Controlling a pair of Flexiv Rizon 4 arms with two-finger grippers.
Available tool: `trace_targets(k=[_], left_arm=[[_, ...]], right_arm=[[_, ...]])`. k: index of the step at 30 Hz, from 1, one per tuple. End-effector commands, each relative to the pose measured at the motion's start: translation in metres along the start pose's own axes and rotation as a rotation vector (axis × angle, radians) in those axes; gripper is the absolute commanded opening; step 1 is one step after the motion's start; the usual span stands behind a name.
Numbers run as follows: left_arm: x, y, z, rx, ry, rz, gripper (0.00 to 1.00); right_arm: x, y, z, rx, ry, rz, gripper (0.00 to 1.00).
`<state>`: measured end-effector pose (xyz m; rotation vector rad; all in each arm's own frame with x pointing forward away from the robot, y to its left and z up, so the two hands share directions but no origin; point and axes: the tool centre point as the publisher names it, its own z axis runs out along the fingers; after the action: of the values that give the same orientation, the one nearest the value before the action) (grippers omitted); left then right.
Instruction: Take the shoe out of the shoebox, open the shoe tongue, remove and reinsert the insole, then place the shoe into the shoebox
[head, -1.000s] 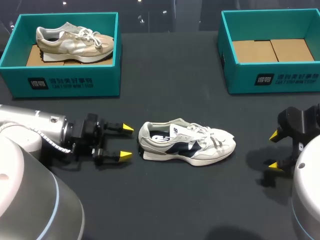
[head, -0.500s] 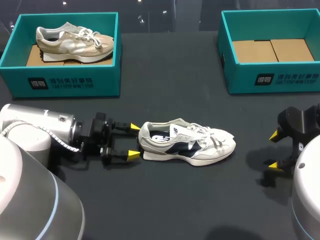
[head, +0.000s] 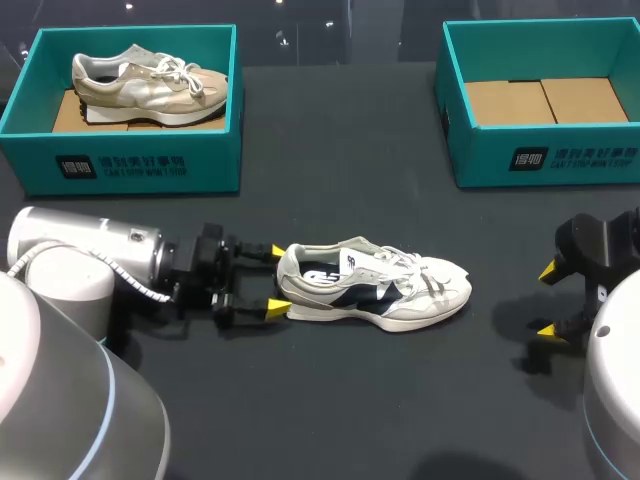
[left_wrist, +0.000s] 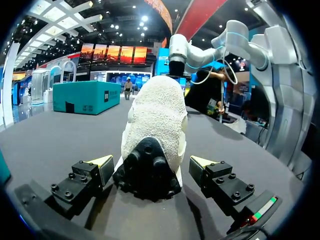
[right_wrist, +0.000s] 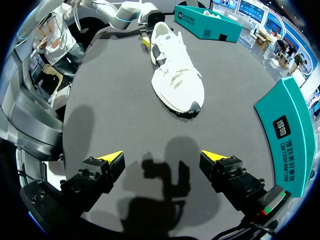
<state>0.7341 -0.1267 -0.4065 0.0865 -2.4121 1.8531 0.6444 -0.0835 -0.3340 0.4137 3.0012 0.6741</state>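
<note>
Left gripper (head: 278, 279): released, fingers spread. It sits low over the table (head: 340, 400), level with the heel of the white shoe (head: 375, 285). In the head view one yellow tip lies on each side of the heel. In the left wrist view the heel of the white shoe (left_wrist: 157, 115) fills the space between my fingers, and the left gripper (left_wrist: 150, 162) flanks it. A thin strip of table shows between each tip and the heel, so there is no grasp.

White shoe: white with navy side panels. It stands upright on its sole near the middle of the table, outside both boxes. Heel points to my left arm, toe to my right. Laces are in place across the tongue. The insole lies flat in place.

Right gripper (head: 547, 300): released, nothing between the fingers. It hangs above bare table at my right, well apart from the toe. The right wrist view shows the right gripper (right_wrist: 162, 159) over its own shadow, with the white shoe (right_wrist: 175, 70) ahead, toe nearest.

Left teal shoebox (head: 140, 165): far left of the table, with a beige shoe (head: 150, 82) lying in it.

Right teal shoebox (head: 545, 160): far right, cardboard floor showing.
</note>
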Motion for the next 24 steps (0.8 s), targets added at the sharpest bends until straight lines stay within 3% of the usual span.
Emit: trace_targets(k=[1,24], left_arm=[[-0.002,0.002,0.008,0.004,0.001,-0.003,1.00],[-0.006,-0.008,0.041,0.013,0.052,0.018,1.00]], right_arm=[[0.002,0.000,-0.001,0.001,-0.004,0.000,1.00],[0.002,0.000,-0.001,0.001,-0.004,0.000,1.00]])
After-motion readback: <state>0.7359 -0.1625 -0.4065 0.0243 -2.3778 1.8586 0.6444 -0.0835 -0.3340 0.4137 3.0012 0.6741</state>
